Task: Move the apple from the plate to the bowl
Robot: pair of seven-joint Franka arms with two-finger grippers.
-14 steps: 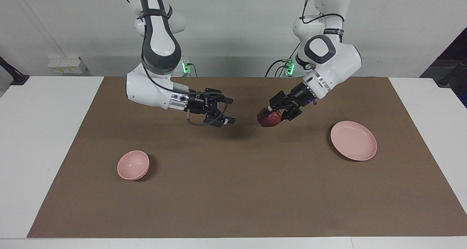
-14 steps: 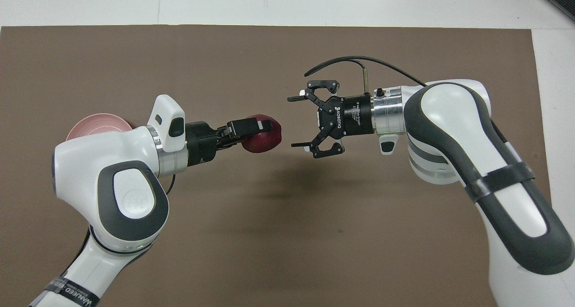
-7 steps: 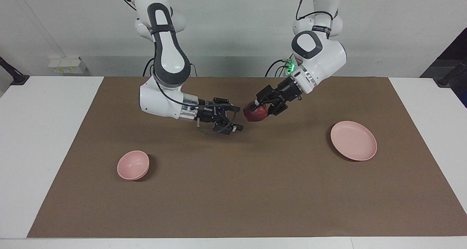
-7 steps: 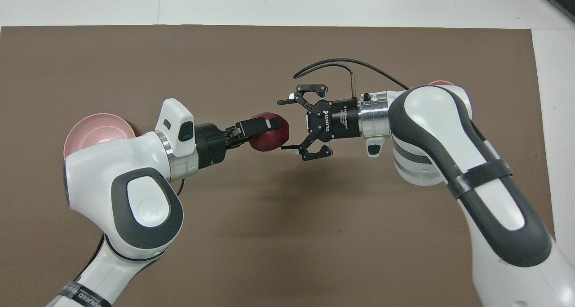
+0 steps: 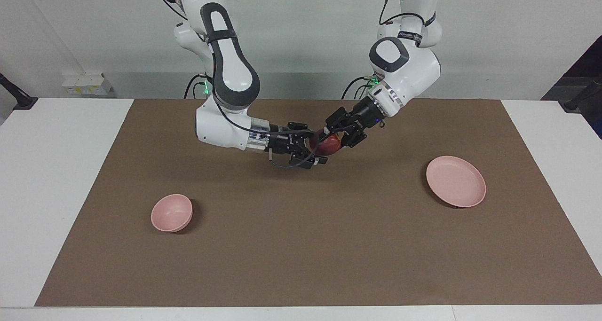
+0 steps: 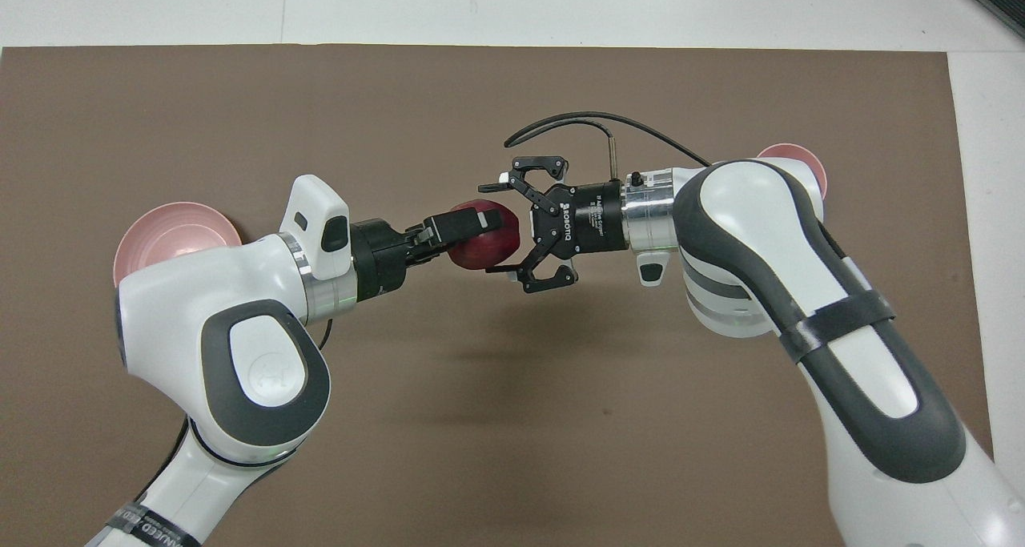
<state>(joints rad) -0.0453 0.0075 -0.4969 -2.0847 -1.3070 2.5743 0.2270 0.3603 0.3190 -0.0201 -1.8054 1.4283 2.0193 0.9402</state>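
The dark red apple (image 5: 330, 144) is held in the air over the middle of the brown mat, and it shows in the overhead view (image 6: 498, 247) too. My left gripper (image 5: 335, 138) (image 6: 479, 236) is shut on it. My right gripper (image 5: 313, 145) (image 6: 488, 228) is open, with its fingers spread on either side of the apple. The pale pink plate (image 5: 455, 181) lies bare toward the left arm's end; my left arm partly covers it in the overhead view (image 6: 168, 231). The pink bowl (image 5: 171, 212) stands toward the right arm's end, with only its rim showing in the overhead view (image 6: 801, 156).
A brown mat (image 5: 301, 246) covers most of the white table (image 5: 56, 180). Both arms meet over the mat's middle. Small white boxes (image 5: 87, 83) sit off the table near the wall.
Both arms have moved toward each other over the mat's middle. The right gripper's open fingers, a gap away from the apple before, now flank it. The left gripper has kept hold of the apple.
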